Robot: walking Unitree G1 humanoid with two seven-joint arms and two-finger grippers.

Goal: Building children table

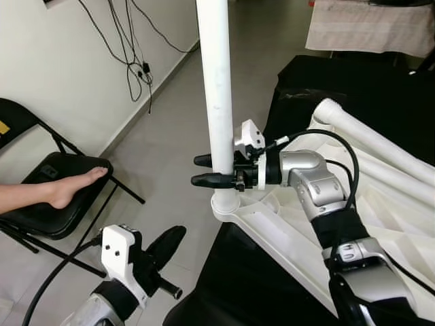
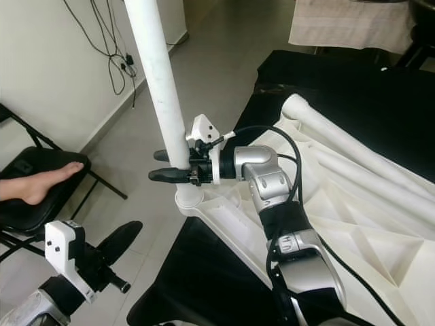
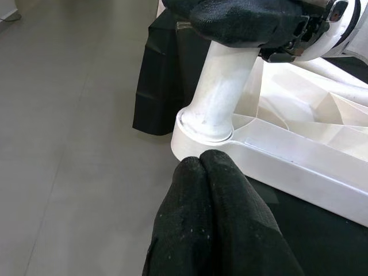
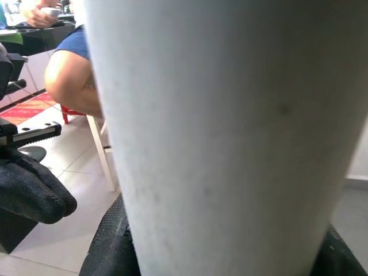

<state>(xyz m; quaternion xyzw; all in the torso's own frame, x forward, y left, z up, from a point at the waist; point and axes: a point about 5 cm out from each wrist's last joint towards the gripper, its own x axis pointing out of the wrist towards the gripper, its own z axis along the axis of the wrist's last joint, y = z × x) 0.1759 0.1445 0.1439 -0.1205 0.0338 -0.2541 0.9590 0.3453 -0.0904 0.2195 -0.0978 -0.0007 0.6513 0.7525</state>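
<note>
Nearest the camera, the left gripper (image 1: 163, 255) hung low over the grey floor (image 1: 170, 136), its 2 black fingers (image 3: 213, 230) pressed together with nothing between them, pointing toward the corner of the white tabletop (image 1: 285, 238). That tabletop lay upside down on a black cloth (image 1: 238, 292), its ribbed underside facing up. At its near corner sat a round socket (image 3: 204, 129), and a white table leg (image 1: 216, 88) stood upright in it, rising out of the top of the head views. The right gripper (image 1: 212, 170) reached in from the right arm (image 1: 326, 204) and was clamped around the leg just above the socket, one black finger on each side of the tube; in the right wrist view the leg (image 4: 224, 132) pressed close against the finger pads. 2 more white legs (image 1: 380, 142) lay across the tabletop's far side, one end resting near its rim. To the left, a person's bare foot (image 1: 68, 187) rested on the seat of a black folding chair (image 1: 41, 204) by the wall. Cables (image 1: 132, 54) hung down that wall to the floor. Farther back stood a cloth-covered table (image 1: 370, 27).
</note>
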